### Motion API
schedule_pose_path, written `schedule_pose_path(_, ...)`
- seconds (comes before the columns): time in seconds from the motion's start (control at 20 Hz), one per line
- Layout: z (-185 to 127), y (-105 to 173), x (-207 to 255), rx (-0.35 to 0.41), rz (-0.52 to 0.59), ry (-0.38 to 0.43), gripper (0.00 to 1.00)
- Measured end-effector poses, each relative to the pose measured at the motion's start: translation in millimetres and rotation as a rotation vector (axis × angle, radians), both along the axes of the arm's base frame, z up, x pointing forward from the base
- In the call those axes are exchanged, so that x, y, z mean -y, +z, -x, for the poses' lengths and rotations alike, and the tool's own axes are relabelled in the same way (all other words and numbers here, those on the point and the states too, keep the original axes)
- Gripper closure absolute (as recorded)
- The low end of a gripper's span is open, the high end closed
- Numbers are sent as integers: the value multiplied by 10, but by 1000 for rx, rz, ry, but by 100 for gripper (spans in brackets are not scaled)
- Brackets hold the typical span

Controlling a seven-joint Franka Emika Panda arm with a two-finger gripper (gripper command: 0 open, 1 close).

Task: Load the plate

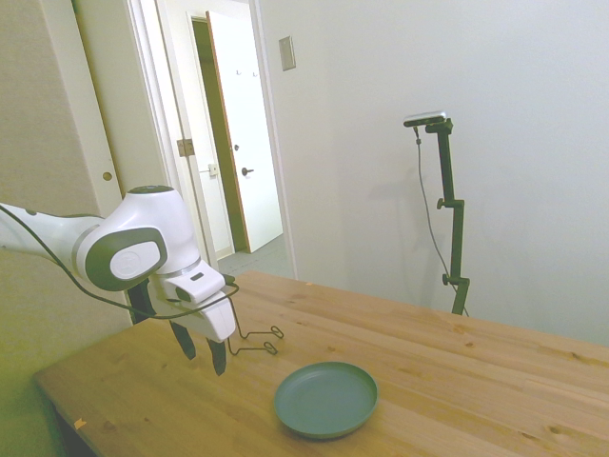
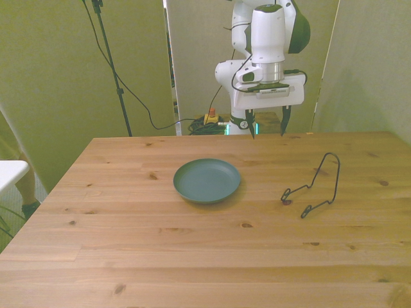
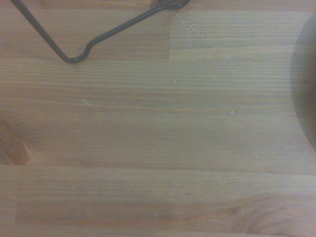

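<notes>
The teal-green plate lies flat on the wooden table, near its middle in the front view, and shows as a round dish in the side view. My gripper hangs above the table's far edge, behind the plate and toward the front view's right. Its fingers are spread apart and hold nothing. In the side view the gripper is left of the plate, a little above the wood. The wrist view catches only a dark blurred edge of the plate.
A thin dark wire stand sits upright on the table at the front view's right of the plate; it also shows behind the gripper as a wire stand and close up as a wire. Cables trail behind the table.
</notes>
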State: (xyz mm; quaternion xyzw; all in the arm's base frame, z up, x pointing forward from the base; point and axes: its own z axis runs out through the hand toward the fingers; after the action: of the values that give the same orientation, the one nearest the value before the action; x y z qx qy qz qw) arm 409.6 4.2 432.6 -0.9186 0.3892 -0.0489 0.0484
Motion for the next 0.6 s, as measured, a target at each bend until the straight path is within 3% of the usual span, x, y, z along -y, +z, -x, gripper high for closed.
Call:
schedule_pose_path(0.2,-10,-10,91,0,77,33,0)
schedule_pose_path(0.6,-55,-174,761,-30,261,65,0)
